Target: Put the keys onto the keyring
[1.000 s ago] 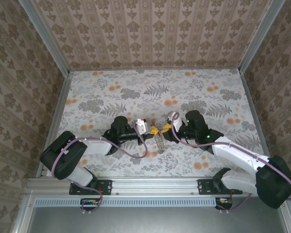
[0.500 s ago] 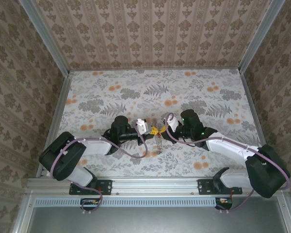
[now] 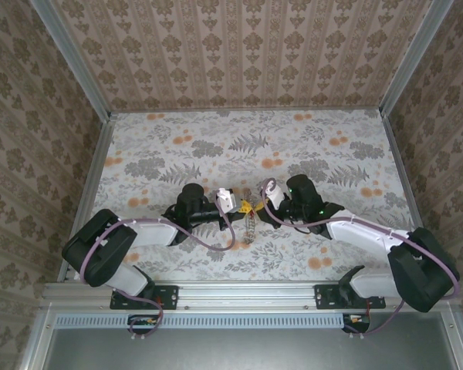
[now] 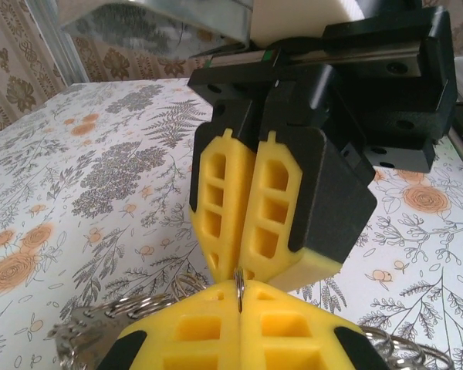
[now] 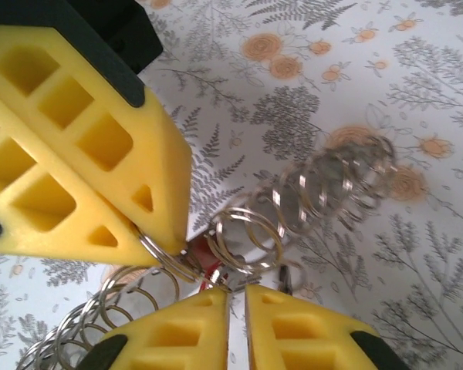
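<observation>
The keyring (image 5: 324, 185) is a silvery wire coil of many loops, like a slack spring, and a red key head (image 5: 203, 253) sits among its nearer loops. It hangs near the middle of the flowered table (image 3: 216, 139). The left gripper (image 4: 239, 297) is clamped on one loop. The right gripper (image 5: 230, 297) has only a slit between its fingers, and its tips are against the coil.
</observation>
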You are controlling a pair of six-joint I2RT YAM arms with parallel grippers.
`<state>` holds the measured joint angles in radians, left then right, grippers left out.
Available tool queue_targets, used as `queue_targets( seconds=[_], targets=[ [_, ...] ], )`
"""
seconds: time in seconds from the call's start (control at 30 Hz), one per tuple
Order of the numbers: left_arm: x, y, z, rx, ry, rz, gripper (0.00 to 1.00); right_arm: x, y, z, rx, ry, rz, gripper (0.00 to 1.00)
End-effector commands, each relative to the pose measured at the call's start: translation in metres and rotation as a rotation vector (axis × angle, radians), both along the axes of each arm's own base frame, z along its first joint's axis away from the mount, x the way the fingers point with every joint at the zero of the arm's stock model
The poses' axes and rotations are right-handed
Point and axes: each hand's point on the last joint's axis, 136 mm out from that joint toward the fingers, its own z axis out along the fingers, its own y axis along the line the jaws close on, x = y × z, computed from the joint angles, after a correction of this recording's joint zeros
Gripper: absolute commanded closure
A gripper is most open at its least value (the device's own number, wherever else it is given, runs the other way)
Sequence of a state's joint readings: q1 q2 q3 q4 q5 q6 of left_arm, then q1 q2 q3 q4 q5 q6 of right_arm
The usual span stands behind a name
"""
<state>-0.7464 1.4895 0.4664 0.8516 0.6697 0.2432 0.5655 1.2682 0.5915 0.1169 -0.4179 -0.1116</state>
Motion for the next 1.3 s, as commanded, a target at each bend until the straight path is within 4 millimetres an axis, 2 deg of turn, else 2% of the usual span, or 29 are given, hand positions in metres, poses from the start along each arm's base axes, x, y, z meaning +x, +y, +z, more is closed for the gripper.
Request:
queue_targets(
  seconds=[0.0,0.13,0.23,0.43,0.67,0.83,1.2,1.27],
  targets=[
    [-0.003,-0.006,0.022,-0.054,-0.064,-0.039,1.00,0.002,-0.012,0.011,-0.028,-0.078,-0.032,0.81],
    [-0.003,-0.006,0.023,-0.055,-0.065,-0.043,1.00,-0.011,-0.004,0.028,-0.024,-0.183,0.112,0.79],
    [-0.005,-0.006,0.022,-0.054,-0.062,-0.051,1.00,-0.021,0.001,0.031,-0.058,-0.244,0.240,0.79],
    [-0.008,-0.006,0.023,-0.052,-0.062,-0.068,1.00,-0.013,0.001,0.027,-0.138,-0.320,0.295,0.78],
    [-0.011,-0.006,0.025,-0.042,-0.065,-0.086,1.00,-0.012,0.013,0.035,-0.080,-0.343,0.354,0.77],
    [-0.012,-0.005,0.027,-0.041,-0.067,-0.090,1.00,-0.014,0.017,0.032,-0.063,-0.321,0.382,0.77],
    [-0.009,-0.003,0.023,-0.020,-0.068,-0.074,1.00,-0.014,0.017,0.032,-0.069,-0.293,0.389,0.94],
    [-0.008,-0.001,0.019,0.007,-0.067,-0.068,0.96,-0.015,0.014,0.032,-0.094,-0.280,0.389,0.97]
  ],
)
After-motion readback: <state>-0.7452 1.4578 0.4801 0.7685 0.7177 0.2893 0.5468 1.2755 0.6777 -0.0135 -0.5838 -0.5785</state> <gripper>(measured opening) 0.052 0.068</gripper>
